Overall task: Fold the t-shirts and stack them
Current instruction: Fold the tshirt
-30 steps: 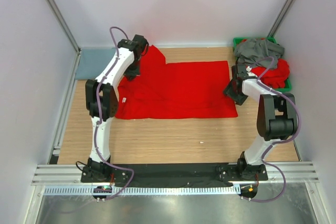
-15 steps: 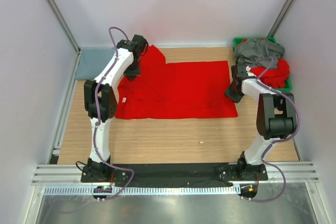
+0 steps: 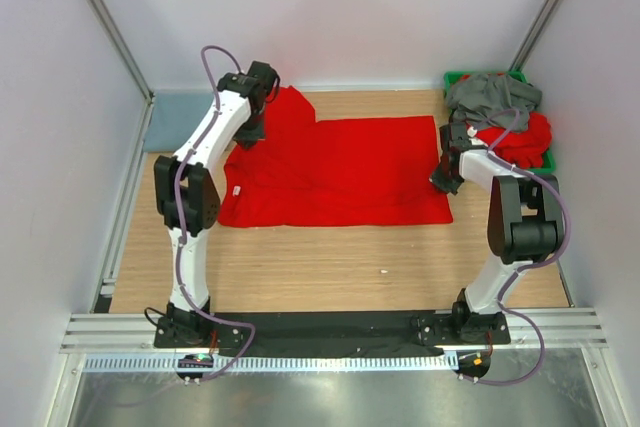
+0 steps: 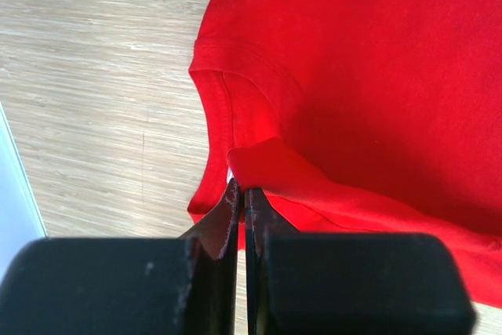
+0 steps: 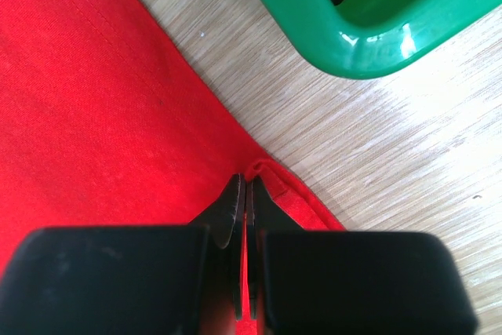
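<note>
Pale wood covers the bench (image 3: 330, 267), boxed in by white walls with metal framing at the corners. We see a red t-shirt (image 3: 340, 172) spread flat across the middle of it. Its long axis runs left to right in the top view, with the neck opening at the left and the hem at the right.

Our left gripper (image 4: 241, 192) is closed, pinching a raised fold of red cloth just beside the collar, at the shirt's upper left. Our right gripper (image 5: 245, 187) is likewise closed, nipping the hem edge on the shirt's right side, near the green bin (image 5: 314, 29).

Each arm thus holds its own end, with the cloth lying between them. We judge that the coming fold depends on carrying both pinched points the same way across that long axis, toward the lower part of the frame, where the wood is bare.

A folded blue-grey t-shirt (image 3: 180, 119) lies at the upper left, just beside the red sleeve. At the upper right, a dark grey t-shirt (image 3: 490, 95) and more red t-shirts (image 3: 525, 139) are heaped in the bin.
</note>
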### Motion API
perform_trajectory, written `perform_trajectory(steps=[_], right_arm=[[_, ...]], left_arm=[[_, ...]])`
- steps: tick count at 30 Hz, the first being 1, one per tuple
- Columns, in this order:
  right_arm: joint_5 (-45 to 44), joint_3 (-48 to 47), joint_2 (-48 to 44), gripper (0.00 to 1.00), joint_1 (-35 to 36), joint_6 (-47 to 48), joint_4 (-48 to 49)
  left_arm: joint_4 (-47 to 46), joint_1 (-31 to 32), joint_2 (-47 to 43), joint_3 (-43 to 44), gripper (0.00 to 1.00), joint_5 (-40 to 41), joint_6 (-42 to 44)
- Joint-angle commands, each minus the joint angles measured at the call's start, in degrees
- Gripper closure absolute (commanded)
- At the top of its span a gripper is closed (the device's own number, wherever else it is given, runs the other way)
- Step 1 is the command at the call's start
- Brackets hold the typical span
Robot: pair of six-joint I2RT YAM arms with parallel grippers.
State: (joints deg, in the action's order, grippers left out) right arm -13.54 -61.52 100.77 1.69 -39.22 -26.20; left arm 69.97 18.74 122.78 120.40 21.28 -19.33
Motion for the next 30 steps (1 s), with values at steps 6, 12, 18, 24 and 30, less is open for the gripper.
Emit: perform_trajectory(steps=[6, 12, 18, 24, 30], right_arm=[[-0.88, -2.11, -0.14, 0.89, -0.20, -0.33, 0.53], [-1.92, -4.92, -3.63, 0.25, -0.20, 1.86, -1.75], [-4.75, -4.50, -12.60, 0.07, -0.02, 4.50, -4.92], [6.14, 5.76, -27.28, 0.07, 2.86, 6.79, -0.36], [9.50, 12.46, -29.93, 0.07, 5.43, 7.05, 0.01]], left_arm=[[-1.51, -0.11, 0.35, 2.55, 0.81, 2.54, -0.79], [-0.71, -0.11, -2.09, 2.67, 0.32, 5.00, -2.20], [-9.14, -0.20, -21.48, -19.08, 0.11, 6.68, -9.56], [-23.11, -0.37, -37.95, -47.59, 0.16, -2.99, -18.01], [-31.47, -0.64, -45.17, -63.70, 0.29, -5.36, -25.66]])
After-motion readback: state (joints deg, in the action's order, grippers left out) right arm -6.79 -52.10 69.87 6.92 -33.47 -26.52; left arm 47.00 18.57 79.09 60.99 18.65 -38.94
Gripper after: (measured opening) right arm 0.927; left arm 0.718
